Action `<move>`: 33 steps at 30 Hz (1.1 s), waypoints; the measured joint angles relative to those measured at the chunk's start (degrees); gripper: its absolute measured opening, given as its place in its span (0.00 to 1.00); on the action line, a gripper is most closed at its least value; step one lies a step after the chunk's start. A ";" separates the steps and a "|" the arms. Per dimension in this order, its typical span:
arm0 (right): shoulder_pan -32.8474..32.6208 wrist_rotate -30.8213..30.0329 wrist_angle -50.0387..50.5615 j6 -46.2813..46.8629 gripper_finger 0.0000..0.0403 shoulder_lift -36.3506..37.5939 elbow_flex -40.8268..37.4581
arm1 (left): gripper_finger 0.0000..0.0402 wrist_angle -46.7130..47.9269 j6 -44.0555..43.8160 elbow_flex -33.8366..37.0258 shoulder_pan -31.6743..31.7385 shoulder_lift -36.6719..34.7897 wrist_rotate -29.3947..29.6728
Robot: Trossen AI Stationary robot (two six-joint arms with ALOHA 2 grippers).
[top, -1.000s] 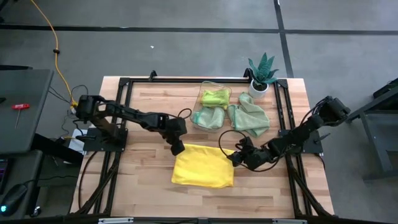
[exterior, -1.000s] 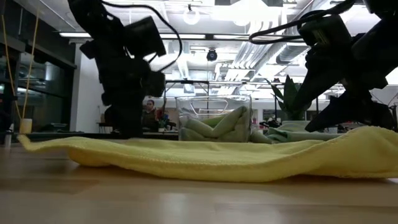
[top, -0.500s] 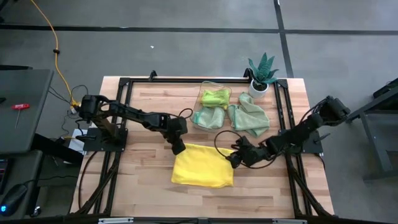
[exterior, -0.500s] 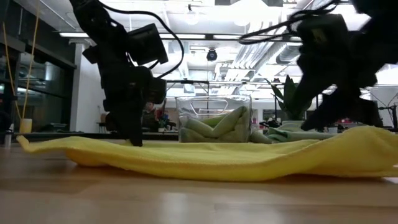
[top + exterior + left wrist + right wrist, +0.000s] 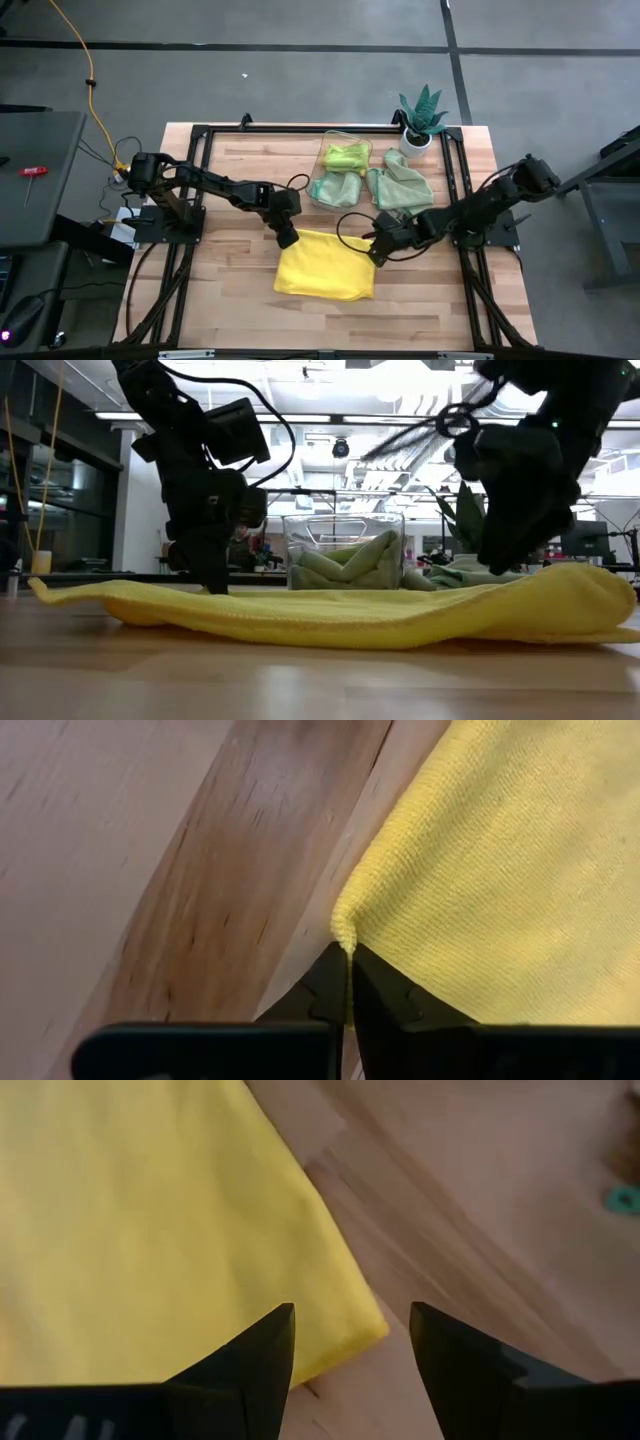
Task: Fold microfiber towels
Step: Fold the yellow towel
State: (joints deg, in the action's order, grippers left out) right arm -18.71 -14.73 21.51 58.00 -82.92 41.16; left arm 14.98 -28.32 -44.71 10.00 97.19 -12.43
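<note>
A bright yellow towel [image 5: 325, 265] lies spread on the wooden table [image 5: 230, 290], near its front middle. My left gripper [image 5: 288, 240] is at the towel's far left corner, shut on it. My right gripper [image 5: 377, 251] hangs open over the towel's far right corner [image 5: 365, 1325], one finger on either side of it; I see no touch there. A lime green towel [image 5: 345, 156] sits in the clear bin [image 5: 348, 138]. Pale mint towels [image 5: 402, 190] lie crumpled beside the bin. My left gripper pinches the yellow towel's far left corner [image 5: 343, 927] between its two fingertips. The fingers slant steeply down from the table's left. The corner is puckered into a small ridge at the tips. The rest of the towel lies flat on the table.
A spiky potted plant [image 5: 421, 115] stands at the far right corner. A black frame [image 5: 205, 135] runs around the work area. Bare wood lies to the left of the yellow towel and along the near edge.
My left gripper has sunk slightly onto the towel's far left corner and shut on it. My right gripper has rolled about its wrist and shifted a little toward the far edge, staying open above the far right corner. The towel has stayed flat.
</note>
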 joint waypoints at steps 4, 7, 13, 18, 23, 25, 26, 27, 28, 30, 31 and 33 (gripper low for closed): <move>-0.01 0.42 -1.27 0.08 0.47 -2.02 -0.90 | 0.01 0.02 -0.13 0.00 -0.05 0.04 0.02; -0.01 0.39 -3.09 0.17 0.47 -3.34 -1.27 | 0.00 0.00 -0.20 0.02 -0.26 0.04 0.24; -0.01 1.49 -5.25 0.19 0.35 -5.47 -1.68 | 0.00 -0.02 -1.58 0.02 -0.31 0.04 0.80; 0.08 1.47 -4.98 0.47 0.09 -6.27 -1.70 | 0.00 -0.11 -3.01 0.04 -0.31 -0.03 0.69; 0.09 0.09 -3.87 0.45 0.03 -4.84 -1.70 | 0.00 0.63 -3.03 0.35 -0.26 -3.10 2.08; 0.29 -0.98 -3.02 0.44 0.01 -3.85 -1.70 | 0.00 0.70 -3.02 0.18 0.13 -5.77 3.93; 0.34 -1.46 -2.23 0.41 0.01 -3.27 -1.70 | 0.00 0.68 -2.99 0.13 0.31 -6.71 5.00; 0.34 -1.89 -1.57 0.45 0.01 -2.69 -1.68 | 0.00 0.92 -2.63 0.17 0.45 -7.42 5.94; 0.36 -2.43 -0.67 0.46 0.01 -2.27 -1.39 | 0.00 1.01 -2.07 0.18 0.50 -8.07 7.01; 0.34 -4.28 1.85 -0.17 0.00 -1.41 -0.29 | 0.00 1.00 -1.74 0.20 0.42 -10.04 8.52; 0.32 -5.44 3.39 -0.60 0.00 -0.92 0.58 | 0.00 0.67 -1.72 0.10 0.33 -10.68 9.16; 0.32 -7.33 5.82 -2.13 0.00 -0.17 2.54 | 0.00 1.38 -1.56 0.17 0.23 -11.78 9.70</move>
State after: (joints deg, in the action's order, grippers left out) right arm -18.39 -22.06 27.33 55.88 -83.09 43.70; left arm 16.36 -29.88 -44.54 10.23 85.41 -2.72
